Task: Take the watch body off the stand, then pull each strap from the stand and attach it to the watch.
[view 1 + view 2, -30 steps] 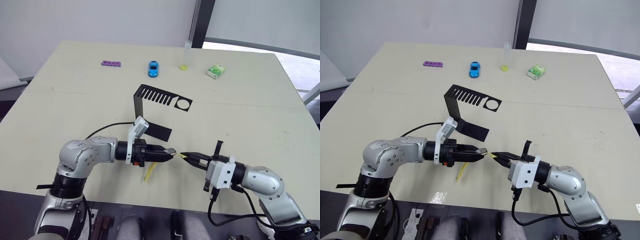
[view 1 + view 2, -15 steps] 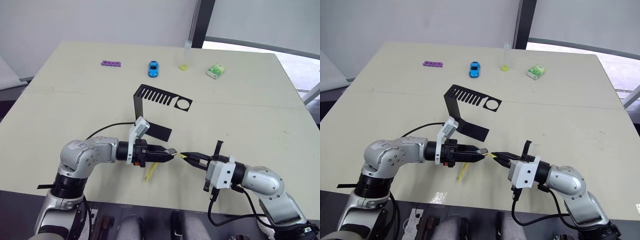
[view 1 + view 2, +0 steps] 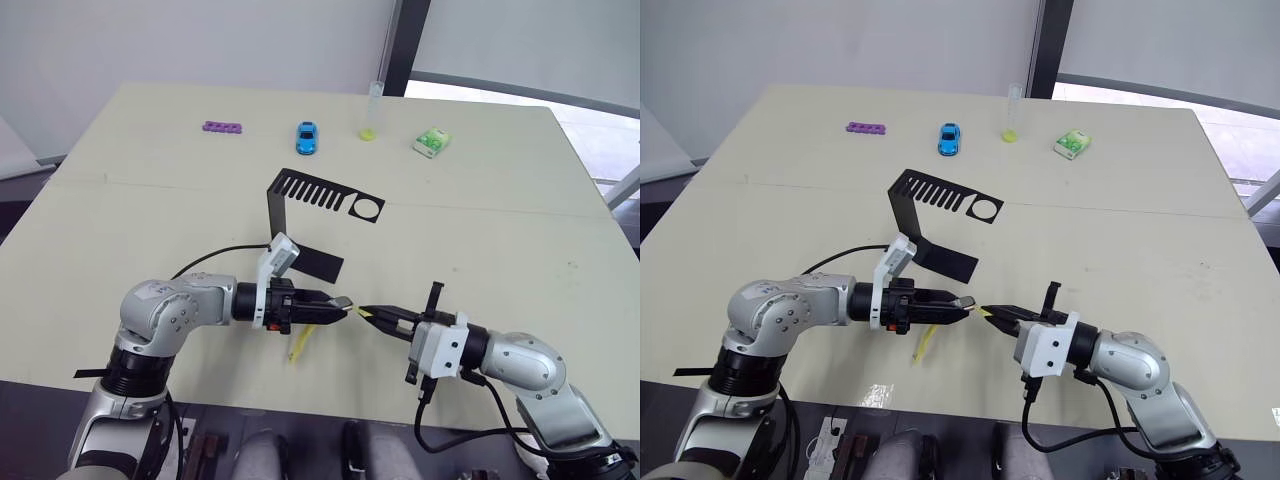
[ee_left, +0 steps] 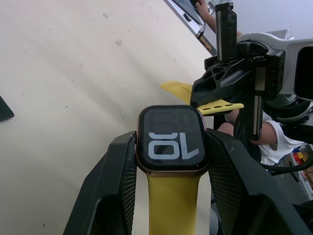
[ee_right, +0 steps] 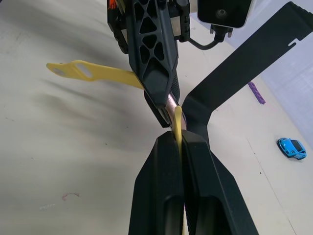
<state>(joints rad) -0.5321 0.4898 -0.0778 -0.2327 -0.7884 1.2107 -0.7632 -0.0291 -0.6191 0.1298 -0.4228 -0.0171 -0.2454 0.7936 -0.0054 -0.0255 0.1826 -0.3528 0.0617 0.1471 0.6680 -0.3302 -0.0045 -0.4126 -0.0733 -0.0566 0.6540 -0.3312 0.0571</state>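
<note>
Left wrist view, left tool (image 3: 340, 304) still clamps watch (image 4: 172, 145), right tool (image 3: 372, 312) still pinches second strap (image 5: 177, 122), nothing moved.

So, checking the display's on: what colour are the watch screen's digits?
Pale grey-white on the dark watch screen, clearest in the left wrist view.

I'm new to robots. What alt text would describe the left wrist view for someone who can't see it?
Two black fingers clamp a rose-gold watch body, one yellow strap already attached. Beyond it, the right gripper holds the second yellow strap above a beige table.
</note>
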